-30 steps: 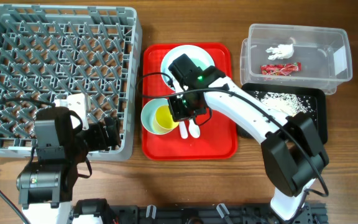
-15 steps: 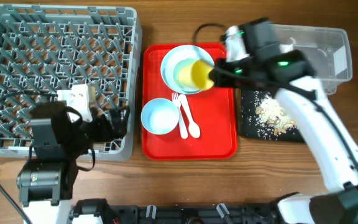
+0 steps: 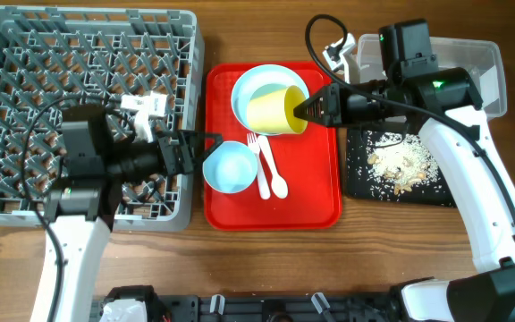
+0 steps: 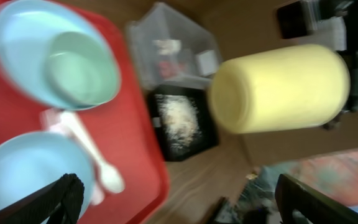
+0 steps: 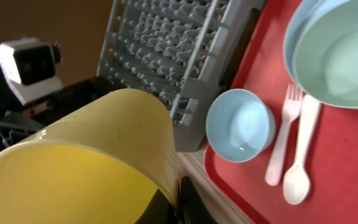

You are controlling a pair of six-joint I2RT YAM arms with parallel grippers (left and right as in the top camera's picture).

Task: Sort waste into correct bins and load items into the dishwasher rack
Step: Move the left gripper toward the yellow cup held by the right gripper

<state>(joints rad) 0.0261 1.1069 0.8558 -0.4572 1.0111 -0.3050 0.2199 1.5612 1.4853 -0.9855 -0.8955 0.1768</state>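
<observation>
My right gripper (image 3: pixel 307 110) pinches the small yellow plastic cup (image 3: pixel 271 109) at its rim, tipped sideways above the round pale-blue plate (image 3: pixel 240 89). Left gripper (image 3: pixel 199 150) gapes wide, now nearer the small pale-blue bowl (image 3: pixel 230 166) than before.

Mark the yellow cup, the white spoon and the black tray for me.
yellow cup (image 3: pixel 275 112), overhead view, on its visible middle.
white spoon (image 3: pixel 278 186), overhead view, on its bowl end.
black tray (image 3: pixel 358 183), overhead view, on a bare corner of its floor.

Yellow cup (image 3: pixel 275 109) lifted from the near bowl (image 3: pixel 228 166) to above the plate (image 3: pixel 240 89).
</observation>
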